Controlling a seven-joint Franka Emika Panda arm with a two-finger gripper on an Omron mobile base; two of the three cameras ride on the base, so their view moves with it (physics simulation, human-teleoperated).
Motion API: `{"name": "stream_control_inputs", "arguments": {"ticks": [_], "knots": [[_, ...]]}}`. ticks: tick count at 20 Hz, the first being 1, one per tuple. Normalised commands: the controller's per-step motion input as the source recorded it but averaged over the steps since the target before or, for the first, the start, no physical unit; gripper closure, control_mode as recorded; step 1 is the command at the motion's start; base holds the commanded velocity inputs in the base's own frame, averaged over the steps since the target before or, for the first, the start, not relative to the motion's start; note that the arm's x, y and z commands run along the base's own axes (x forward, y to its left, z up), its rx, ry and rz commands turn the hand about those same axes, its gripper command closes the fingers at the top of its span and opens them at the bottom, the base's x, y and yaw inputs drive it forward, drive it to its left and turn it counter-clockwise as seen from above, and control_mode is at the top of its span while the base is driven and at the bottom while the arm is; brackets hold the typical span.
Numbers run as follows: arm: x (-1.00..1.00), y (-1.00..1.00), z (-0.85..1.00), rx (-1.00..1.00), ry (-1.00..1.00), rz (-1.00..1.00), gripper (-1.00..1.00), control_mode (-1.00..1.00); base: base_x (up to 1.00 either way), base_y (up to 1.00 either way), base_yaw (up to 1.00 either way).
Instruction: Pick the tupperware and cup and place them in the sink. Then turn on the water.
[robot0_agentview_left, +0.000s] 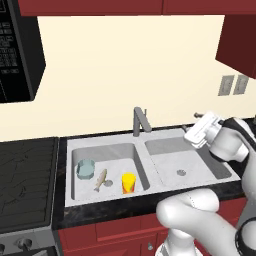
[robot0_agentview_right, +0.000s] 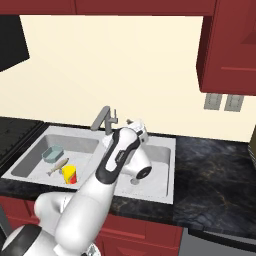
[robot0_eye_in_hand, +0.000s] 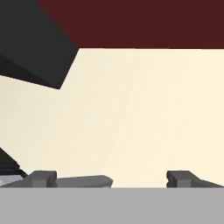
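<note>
Two smooth basins (sink (robot0_agentview_left: 150, 145), grey)

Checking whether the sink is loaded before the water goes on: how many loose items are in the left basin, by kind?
Tupperware: 1
Cup: 1
Fish: 1
Total: 3, all lying in the left basin of the sink.
</note>
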Motion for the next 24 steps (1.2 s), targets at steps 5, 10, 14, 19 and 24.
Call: {"name": "stream_control_inputs", "arguments": {"ticks": [5, 10, 14, 19, 24], "knots": [[0.24, 0.00, 0.00, 0.00, 0.00, 0.00, -1.00, -1.00, 0.00, 0.00, 0.00], [0.08, -0.01, 0.00, 0.00, 0.00, 0.00, -1.00, -1.00, 0.00, 0.00, 0.00], [0.13, -0.01, -0.01, 0.00, 0.00, 0.00, -1.00, -1.00, 0.00, 0.00, 0.00], [0.20, -0.01, 0.00, 0.00, 0.00, 0.01, -1.00, -1.00, 0.00, 0.00, 0.00], [0.15, 0.00, 0.00, 0.00, 0.00, 0.02, -1.00, -1.00, 0.00, 0.00, 0.00]]}}
